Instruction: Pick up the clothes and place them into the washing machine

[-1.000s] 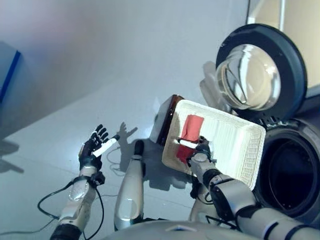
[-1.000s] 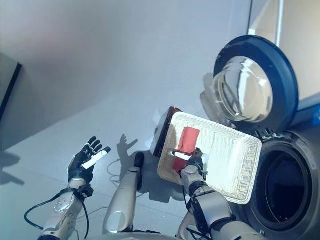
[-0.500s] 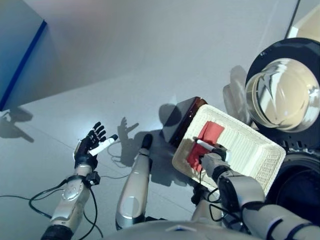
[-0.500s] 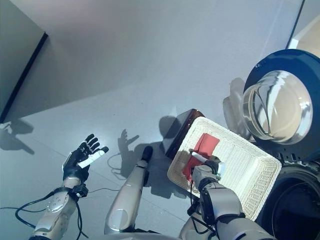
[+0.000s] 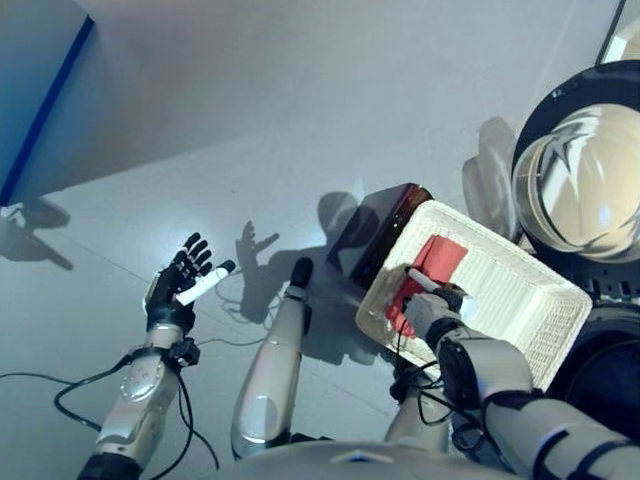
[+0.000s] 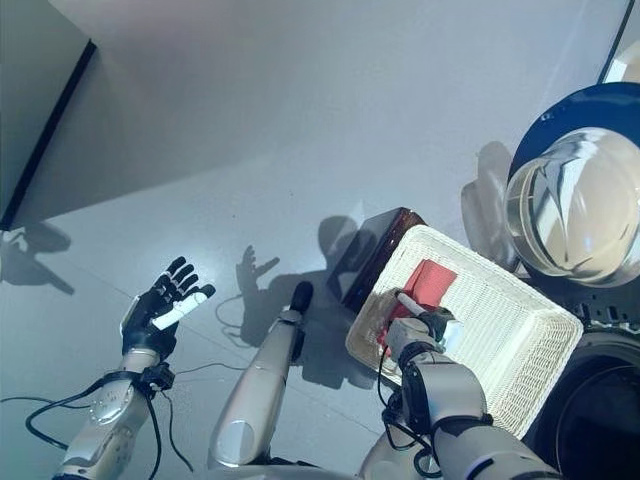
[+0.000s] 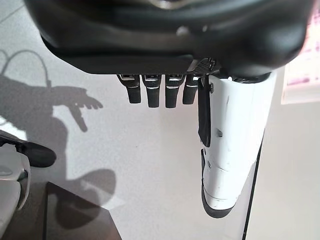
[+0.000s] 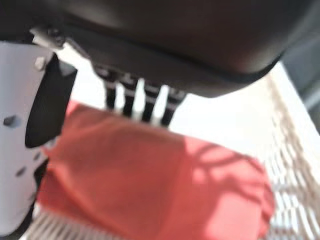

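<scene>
At the basket's [image 5: 520,300] near-left corner, we see our right hand [image 5: 432,308] over the red cloth [image 5: 432,265], fingers apparently uncurled, left hand [image 5: 178,290] open, far off.

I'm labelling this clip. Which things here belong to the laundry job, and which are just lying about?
Job: red cloth in the white basket; washer door, open; right hand over the cloth.

Lying about: dark box beside the basket; left hand, open and idle.

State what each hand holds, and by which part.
Left hand: open, holding nothing. Right hand is over the red cloth in the white basket; whether it grips cannot be told.
</scene>
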Robot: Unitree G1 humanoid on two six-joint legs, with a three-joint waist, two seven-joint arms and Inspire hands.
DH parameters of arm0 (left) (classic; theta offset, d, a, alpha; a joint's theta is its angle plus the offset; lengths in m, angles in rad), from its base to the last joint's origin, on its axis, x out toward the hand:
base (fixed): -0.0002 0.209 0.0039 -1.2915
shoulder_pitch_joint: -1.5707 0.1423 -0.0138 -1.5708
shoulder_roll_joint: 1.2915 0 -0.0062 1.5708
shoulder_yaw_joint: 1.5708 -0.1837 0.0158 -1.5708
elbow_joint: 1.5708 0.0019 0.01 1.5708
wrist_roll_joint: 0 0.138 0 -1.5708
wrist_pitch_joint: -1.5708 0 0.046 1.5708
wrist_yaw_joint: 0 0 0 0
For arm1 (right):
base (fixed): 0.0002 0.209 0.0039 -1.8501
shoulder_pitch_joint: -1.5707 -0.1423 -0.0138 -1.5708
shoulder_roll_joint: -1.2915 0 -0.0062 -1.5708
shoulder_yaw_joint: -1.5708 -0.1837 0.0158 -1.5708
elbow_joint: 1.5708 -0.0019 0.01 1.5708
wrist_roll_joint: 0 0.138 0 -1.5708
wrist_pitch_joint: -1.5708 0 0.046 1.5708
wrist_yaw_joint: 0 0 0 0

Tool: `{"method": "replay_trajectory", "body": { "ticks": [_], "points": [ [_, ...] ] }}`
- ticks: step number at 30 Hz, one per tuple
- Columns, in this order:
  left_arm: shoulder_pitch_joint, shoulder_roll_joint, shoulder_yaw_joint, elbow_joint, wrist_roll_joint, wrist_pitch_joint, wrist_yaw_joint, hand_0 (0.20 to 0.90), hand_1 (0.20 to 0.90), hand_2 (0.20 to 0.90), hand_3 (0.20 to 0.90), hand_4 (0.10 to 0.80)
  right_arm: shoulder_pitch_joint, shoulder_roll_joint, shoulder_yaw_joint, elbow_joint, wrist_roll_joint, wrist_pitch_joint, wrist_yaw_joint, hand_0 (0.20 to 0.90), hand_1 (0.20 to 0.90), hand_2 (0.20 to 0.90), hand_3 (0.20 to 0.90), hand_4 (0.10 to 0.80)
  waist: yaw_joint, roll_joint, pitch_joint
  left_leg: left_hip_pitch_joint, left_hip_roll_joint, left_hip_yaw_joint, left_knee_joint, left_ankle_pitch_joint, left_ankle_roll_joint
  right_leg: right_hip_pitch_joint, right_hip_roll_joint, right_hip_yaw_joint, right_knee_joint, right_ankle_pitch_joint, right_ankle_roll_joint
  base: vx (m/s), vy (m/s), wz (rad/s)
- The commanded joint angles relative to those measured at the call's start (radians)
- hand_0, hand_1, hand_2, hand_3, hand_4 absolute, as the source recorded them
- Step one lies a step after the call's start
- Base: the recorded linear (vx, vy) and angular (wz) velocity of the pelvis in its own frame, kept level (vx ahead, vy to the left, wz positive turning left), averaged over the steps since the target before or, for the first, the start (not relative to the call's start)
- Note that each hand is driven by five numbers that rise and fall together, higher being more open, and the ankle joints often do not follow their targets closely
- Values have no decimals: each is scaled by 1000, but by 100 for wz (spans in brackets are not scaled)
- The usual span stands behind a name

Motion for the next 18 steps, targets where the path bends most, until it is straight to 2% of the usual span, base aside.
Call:
{"method": "replay_trajectory", "body": {
  "ticks": [1, 2, 3, 4, 5, 6, 7, 8, 9, 13, 18],
  "points": [
    [47, 49, 41, -133, -28, -77, 25, 900, 900, 900, 900, 800, -5, 23, -26, -20, 31, -9, 8, 200, 200, 200, 200, 300, 18, 33, 36, -60, 69, -15, 10, 5, -102, -47, -49, 92, 42, 68, 29, -27, 49, 6],
    [47, 49, 41, -137, -28, -77, 27, 900, 900, 900, 900, 800, -12, 25, -23, -19, 33, -9, 11, 200, 200, 200, 200, 300, 15, 33, 37, -69, 65, -14, 27, -2, -99, -65, -52, 103, 64, 58, 29, 51, 49, 1],
    [44, 47, 37, -135, -30, -76, 36, 900, 900, 900, 900, 800, -34, 31, -10, -24, 29, -10, 13, 200, 200, 200, 200, 300, 10, 33, 33, -77, 68, -15, 73, -51, -94, -92, -52, 122, 125, 8, 29, 54, 52, -1],
    [43, 45, 37, -133, -28, -75, 40, 900, 900, 900, 900, 800, -39, 33, -7, -27, 28, -11, 12, 200, 200, 200, 200, 300, 7, 32, 34, -86, 68, -14, 94, -59, -92, -107, -53, 130, 146, -2, 29, -34, 65, -2],
    [43, 45, 37, -134, -28, -76, 40, 900, 900, 900, 900, 800, -40, 33, -7, -27, 28, -11, 12, 200, 200, 200, 200, 300, 8, 34, 39, -98, 62, -14, 92, -30, -88, -119, -57, 132, 141, 24, 29, -12, 53, 0],
    [46, 43, 40, -135, -25, -77, 47, 900, 900, 900, 900, 800, -45, 41, 1, -32, 25, -13, 12, 200, 200, 200, 200, 300, 3, 33, 33, -95, 70, -14, 119, -74, -87, -123, -54, 142, 176, -17, 29, -108, 100, 7],
    [50, 39, 45, -136, -21, -75, 53, 900, 900, 900, 900, 800, -50, 44, 6, -36, 24, -15, 11, 200, 200, 200, 200, 300, -1, 34, 39, -114, 64, -13, 138, -50, -79, -154, -55, 159, 197, 1, 27, 80, 46, -1],
    [53, 36, 49, -137, -22, -75, 57, 900, 900, 900, 900, 800, -50, 46, 7, -37, 25, -15, 12, 200, 200, 200, 200, 300, -4, 32, 33, -113, 70, -13, 170, -96, -79, -160, -54, 169, 231, -42, 27, -17, 75, -13],
    [56, 33, 54, -137, -24, -78, 58, 900, 900, 900, 900, 800, -53, 46, 6, -39, 27, -18, 12, 200, 200, 200, 200, 300, -8, 32, 33, -119, 73, -13, 187, -105, -75, -176, -54, 180, 256, -53, 25, 83, 22, -25],
    [71, 24, 60, -145, -35, -84, 58, 900, 900, 900, 900, 800, -45, 38, -2, -37, 36, -22, 18, 200, 200, 200, 200, 300, -12, 41, 32, -146, 70, -14, 263, -137, -66, -225, -55, 213, 347, -104, 15, -11, 38, -13],
    [81, 24, 55, -137, -42, -87, 53, 900, 900, 900, 900, 800, -33, 12, -15, -40, 44, -32, 21, 200, 200, 200, 200, 300, -17, 51, 33, -158, 76, -20, 304, -155, -61, -260, -57, 234, 409, -135, 8, -14, 15, -9]
  ]
}}
